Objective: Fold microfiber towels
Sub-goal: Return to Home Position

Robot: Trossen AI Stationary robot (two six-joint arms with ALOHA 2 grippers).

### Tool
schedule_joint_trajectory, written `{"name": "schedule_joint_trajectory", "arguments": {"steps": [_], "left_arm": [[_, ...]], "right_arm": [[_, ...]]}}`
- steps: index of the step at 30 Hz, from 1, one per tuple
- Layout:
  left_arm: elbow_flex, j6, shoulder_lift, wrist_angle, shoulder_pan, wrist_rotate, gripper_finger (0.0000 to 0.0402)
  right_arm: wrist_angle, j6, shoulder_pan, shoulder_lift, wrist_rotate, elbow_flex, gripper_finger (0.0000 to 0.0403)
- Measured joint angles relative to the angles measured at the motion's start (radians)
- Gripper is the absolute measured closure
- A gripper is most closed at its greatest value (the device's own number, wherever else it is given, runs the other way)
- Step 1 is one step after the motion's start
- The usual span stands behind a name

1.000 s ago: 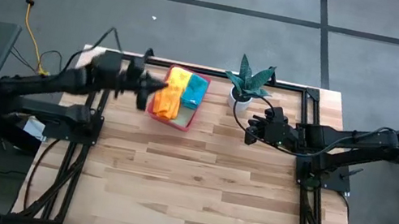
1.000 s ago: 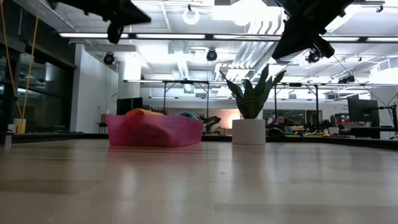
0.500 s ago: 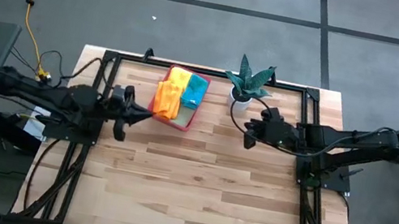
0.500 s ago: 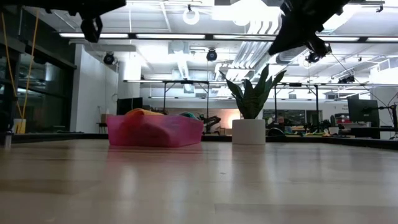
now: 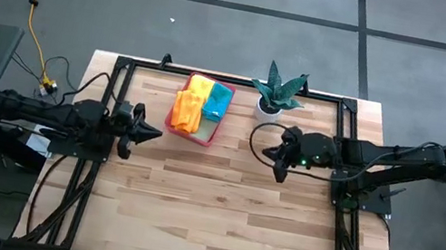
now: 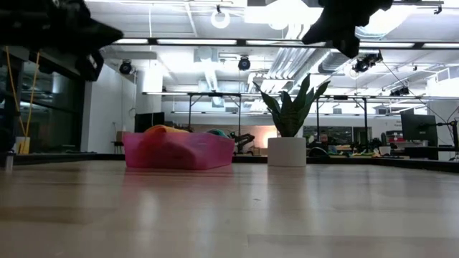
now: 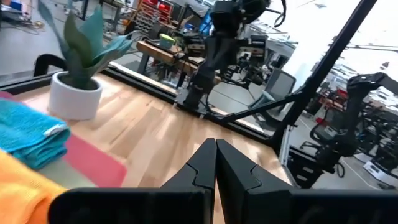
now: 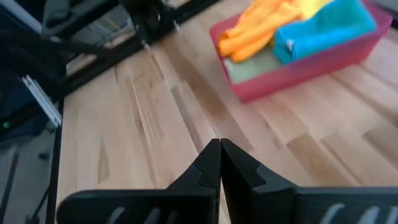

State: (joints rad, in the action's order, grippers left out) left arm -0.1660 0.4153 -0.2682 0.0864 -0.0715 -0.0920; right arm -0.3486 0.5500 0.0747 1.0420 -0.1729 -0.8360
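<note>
A pink tray (image 5: 201,110) stands at the table's far side, left of the middle. It holds the microfiber towels: an orange one (image 5: 186,111), a yellow one (image 5: 202,87) and a teal one (image 5: 219,101). They lie bunched side by side, and a light green one (image 8: 249,70) lies under them. My left gripper (image 5: 157,133) is shut. It hangs level just off the tray's near left corner and points toward the table's right edge. My right gripper (image 5: 271,155) is also shut. It hovers right of the tray, slants down and points toward the table's left. Neither gripper holds anything.
A potted plant (image 5: 276,93) in a white pot stands right of the tray at the far edge. Black frame rails (image 5: 96,167) run along the table's left and right sides. The bare wooden top (image 5: 216,216) fills the near half.
My left gripper has drawn back from beside the tray's far left side. It went toward the table's near and left edges and sank lower, staying shut. My right gripper has shifted a little, rolled at the wrist and tipped its fingers upward.
</note>
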Motion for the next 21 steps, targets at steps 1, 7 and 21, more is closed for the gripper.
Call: {"name": "schedule_joint_trajectory", "arguments": {"steps": [1,7,21], "left_arm": [[0.016,0.001,0.017,0.000,0.000,-0.006,0.0401],[0.155,0.036,0.094,0.085,0.000,-0.011,0.0401],[0.154,0.026,0.122,-0.068,0.000,0.001,0.0401]], "right_arm": [[-0.012,0.019,0.000,0.000,0.006,0.000,0.0402],[-0.010,0.075,0.010,0.000,0.010,0.000,0.0402],[0.059,0.024,0.118,-0.064,0.017,0.064,0.0403]]}}
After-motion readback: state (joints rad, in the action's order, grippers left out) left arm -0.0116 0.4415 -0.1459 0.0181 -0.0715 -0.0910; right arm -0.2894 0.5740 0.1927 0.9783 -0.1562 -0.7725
